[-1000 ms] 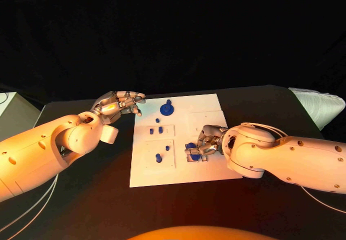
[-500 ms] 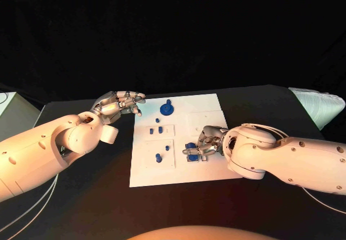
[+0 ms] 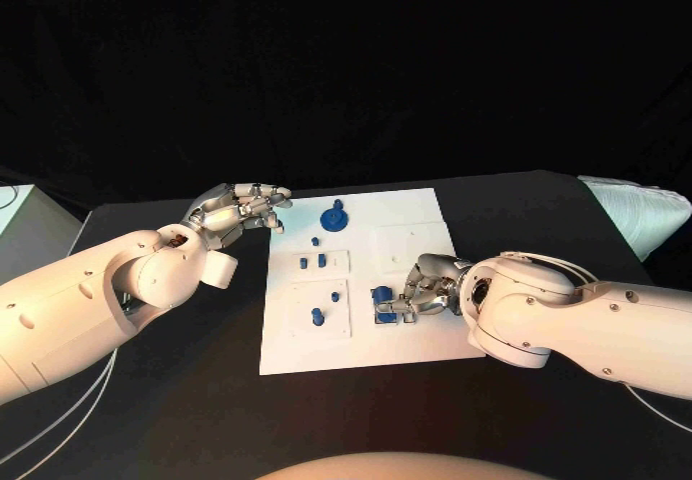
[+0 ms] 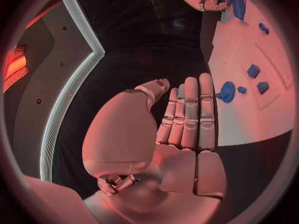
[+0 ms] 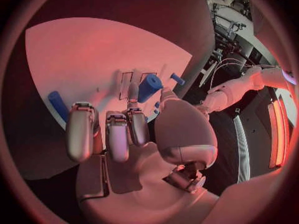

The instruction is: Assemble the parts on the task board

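At the far left of the head view a pale box (image 3: 26,225) stands beside the black tabletop (image 3: 173,380), and behind the tabletop the room is dark. The left hand (image 3: 238,212) hovers just beside the upper left corner of the task board (image 3: 411,345); in the left wrist view its fingers (image 4: 190,112) lie straight and close together, and they hold nothing. The task board is a white plate that lies flat in the middle of the tabletop. Near its upper edge sits a round blue part (image 3: 335,217), below it a small blue part (image 3: 316,241), then a pair of blue parts (image 3: 312,262) in a marked rectangle, and lower two more blue parts (image 3: 317,316) in a second rectangle. To the right of these the right hand (image 3: 421,290) is on the board, and its fingers (image 5: 134,114) touch a blue cylinder part (image 3: 384,294); I cannot tell if they really grip it. Just below shows the other end of the same cylinder. At the far right edge, off the tabletop, lies something white and ribbed (image 3: 635,215).
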Motion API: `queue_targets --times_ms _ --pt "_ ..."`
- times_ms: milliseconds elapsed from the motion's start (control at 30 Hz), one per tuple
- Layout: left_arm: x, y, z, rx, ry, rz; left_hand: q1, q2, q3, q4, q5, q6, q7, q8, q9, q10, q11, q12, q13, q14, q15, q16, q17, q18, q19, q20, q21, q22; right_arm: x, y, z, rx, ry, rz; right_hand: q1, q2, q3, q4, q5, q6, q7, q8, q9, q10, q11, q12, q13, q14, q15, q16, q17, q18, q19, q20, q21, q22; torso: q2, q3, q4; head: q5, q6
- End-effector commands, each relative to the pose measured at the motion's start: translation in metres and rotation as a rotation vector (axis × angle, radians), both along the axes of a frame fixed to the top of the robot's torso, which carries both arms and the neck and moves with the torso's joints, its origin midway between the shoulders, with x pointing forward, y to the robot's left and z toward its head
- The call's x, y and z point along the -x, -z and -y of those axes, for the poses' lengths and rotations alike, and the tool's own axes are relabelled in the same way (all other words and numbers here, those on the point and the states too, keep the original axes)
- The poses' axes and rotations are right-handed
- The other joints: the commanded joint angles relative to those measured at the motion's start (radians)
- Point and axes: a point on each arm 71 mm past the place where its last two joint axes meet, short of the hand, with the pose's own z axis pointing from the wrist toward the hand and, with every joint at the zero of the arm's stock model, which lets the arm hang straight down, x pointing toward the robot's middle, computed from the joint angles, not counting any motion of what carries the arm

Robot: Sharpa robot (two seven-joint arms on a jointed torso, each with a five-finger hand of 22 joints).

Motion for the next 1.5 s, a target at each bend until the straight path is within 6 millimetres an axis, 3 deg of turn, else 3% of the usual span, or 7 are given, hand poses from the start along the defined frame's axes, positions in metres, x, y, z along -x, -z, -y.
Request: queue_targets --times_ms 33,267,467,600,1500 --pt "0.001 0.000 0.002 0.007 0.019 0.004 -0.001 0.005 -0.002 0.006 0.003 0.002 0.002 0.002 -0.001 -0.008 0.002 0.003 -0.001 -0.005 0.001 -0.004 -0.001 0.005 0.008 0.002 -0.006 -0.001 0.002 -0.004 0.001 -0.057 -0.014 0.038 0.015 -0.002 -0.005 0.000 0.008 0.009 -0.003 0.005 0.002 0.031 -0.010 0.010 0.152 0.106 -0.007 0.005 0.262 -0.007 0.073 -0.009 0.009 0.202 -0.001 0.0004 -0.0002 0.000 0.001" --pt "0.002 0.001 0.002 0.006 0.018 0.001 0.001 0.007 -0.001 0.007 0.004 0.002 0.002 0.002 -0.002 -0.008 0.002 0.003 -0.001 -0.005 0.000 -0.004 -0.001 0.005 0.009 0.002 -0.008 -0.002 0.001 -0.003 0.014 -0.065 0.009 0.012 0.049 -0.003 -0.009 -0.001 0.012 0.006 -0.003 0.007 0.004 0.030 -0.011 0.007 0.150 0.106 -0.007 0.005 0.262 -0.007 0.073 -0.010 0.006 0.203 -0.001 -0.0010 -0.0005 -0.001 0.002" --pt "0.002 0.003 0.002 0.005 0.017 -0.002 0.001 0.007 -0.001 0.007 0.004 0.002 0.002 0.002 -0.002 -0.008 0.002 0.003 -0.001 -0.005 0.000 -0.004 -0.001 0.005 0.009 0.002 -0.008 -0.002 0.002 0.000 0.017 -0.060 0.003 -0.019 0.143 -0.006 -0.018 -0.002 -0.024 0.004 -0.005 0.012 0.007 0.032 -0.012 0.012 0.155 0.106 -0.008 0.005 0.263 -0.008 0.074 -0.011 0.013 0.207 0.000 -0.0007 -0.0013 -0.001 0.002" --pt "0.002 0.004 0.002 0.005 0.017 -0.004 0.002 0.010 0.000 0.008 0.004 0.002 0.002 0.002 -0.002 -0.008 0.002 0.003 -0.001 -0.005 0.000 -0.004 -0.002 0.006 0.009 0.002 -0.008 -0.002 0.002 0.001 0.018 -0.060 0.006 -0.025 0.167 0.000 -0.020 -0.003 -0.033 0.004 -0.005 0.012 0.007 0.034 -0.012 0.016 0.159 0.106 -0.009 0.005 0.263 -0.009 0.074 -0.011 0.018 0.208 0.000 -0.0012 0.0002 -0.002 0.000" --pt "0.002 0.004 0.002 0.005 0.016 -0.004 0.003 0.012 0.001 0.008 0.004 0.002 0.002 0.002 -0.002 -0.008 0.001 0.003 -0.001 -0.005 0.000 -0.003 -0.002 0.006 0.010 0.002 -0.009 -0.003 -0.003 0.008 0.009 -0.029 0.022 0.017 0.215 0.030 -0.022 -0.003 -0.026 0.013 -0.010 0.016 0.006 0.044 -0.016 0.034 0.172 0.106 -0.012 0.005 0.263 -0.012 0.077 -0.014 0.035 0.214 0.000 -0.0011 0.0008 -0.002 -0.006"
